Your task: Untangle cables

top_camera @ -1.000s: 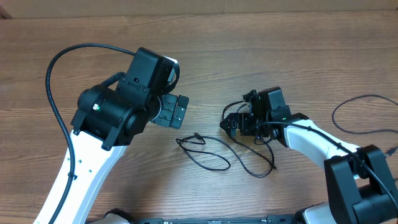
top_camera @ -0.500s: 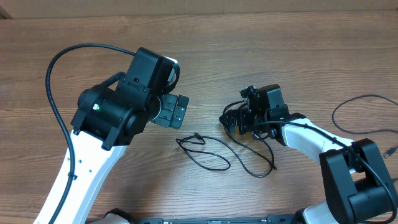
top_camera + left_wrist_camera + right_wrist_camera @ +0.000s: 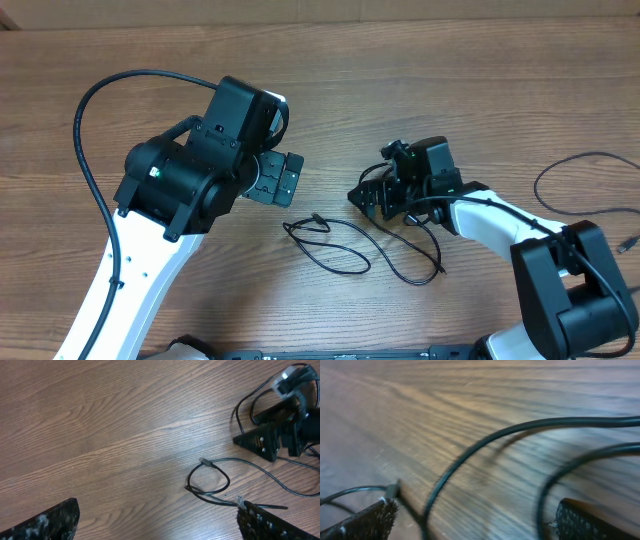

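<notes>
Thin black cables (image 3: 317,219) lie in loose loops on the wooden table between my two arms. In the left wrist view a small loop (image 3: 228,480) ends in a plug (image 3: 205,461). My left gripper (image 3: 278,178) hangs open above the table, up and left of the loops, with nothing between its fingers (image 3: 50,522). My right gripper (image 3: 365,203) is low at the right end of the loops, open. Blurred cable strands (image 3: 487,440) run across the gap in front of its fingertips (image 3: 365,522), and I see no grip on them.
A further thin black cord (image 3: 575,158) curves over the table at the far right, with a small plug (image 3: 628,243) near the edge. The right arm's own wire arches beside its gripper (image 3: 275,440). The table's back edge runs along the top.
My right gripper has crept slightly left and up towards the cable loops. The left arm and the cables have not moved.
</notes>
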Action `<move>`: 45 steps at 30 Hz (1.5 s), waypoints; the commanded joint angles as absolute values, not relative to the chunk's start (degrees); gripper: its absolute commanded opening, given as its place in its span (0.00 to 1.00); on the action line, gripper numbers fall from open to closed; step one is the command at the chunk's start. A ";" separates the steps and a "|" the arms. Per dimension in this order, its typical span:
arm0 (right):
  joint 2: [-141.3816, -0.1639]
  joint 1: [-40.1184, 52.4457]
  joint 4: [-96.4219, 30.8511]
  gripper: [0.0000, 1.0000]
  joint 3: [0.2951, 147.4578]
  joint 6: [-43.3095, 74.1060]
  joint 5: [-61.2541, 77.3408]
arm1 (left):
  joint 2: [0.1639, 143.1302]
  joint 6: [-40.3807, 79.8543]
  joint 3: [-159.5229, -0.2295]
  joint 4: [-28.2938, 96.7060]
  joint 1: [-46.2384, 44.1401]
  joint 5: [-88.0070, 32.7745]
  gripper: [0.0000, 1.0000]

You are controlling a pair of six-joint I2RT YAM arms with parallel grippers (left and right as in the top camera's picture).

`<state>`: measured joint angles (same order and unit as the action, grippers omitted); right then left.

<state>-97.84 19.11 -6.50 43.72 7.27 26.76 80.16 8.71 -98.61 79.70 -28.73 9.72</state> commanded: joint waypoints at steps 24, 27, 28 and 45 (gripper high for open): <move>-100.44 21.69 -25.10 0.04 58.46 10.37 28.95 | 81.23 9.45 -98.72 79.50 -28.51 10.50 1.00; -99.31 18.63 -37.58 0.04 69.89 10.37 23.62 | 81.23 9.45 -98.72 79.50 -28.51 10.52 1.00; -99.15 17.50 -40.99 0.04 73.67 10.39 21.80 | 81.23 9.45 -98.72 79.50 -28.51 10.50 1.00; -99.22 -4.21 -37.45 0.04 106.94 4.69 -8.99 | 81.28 9.45 -98.72 79.50 -28.51 10.50 1.00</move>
<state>-100.44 -1.34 -40.14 105.82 9.50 -1.74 80.79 8.71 -98.59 79.70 -28.73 9.72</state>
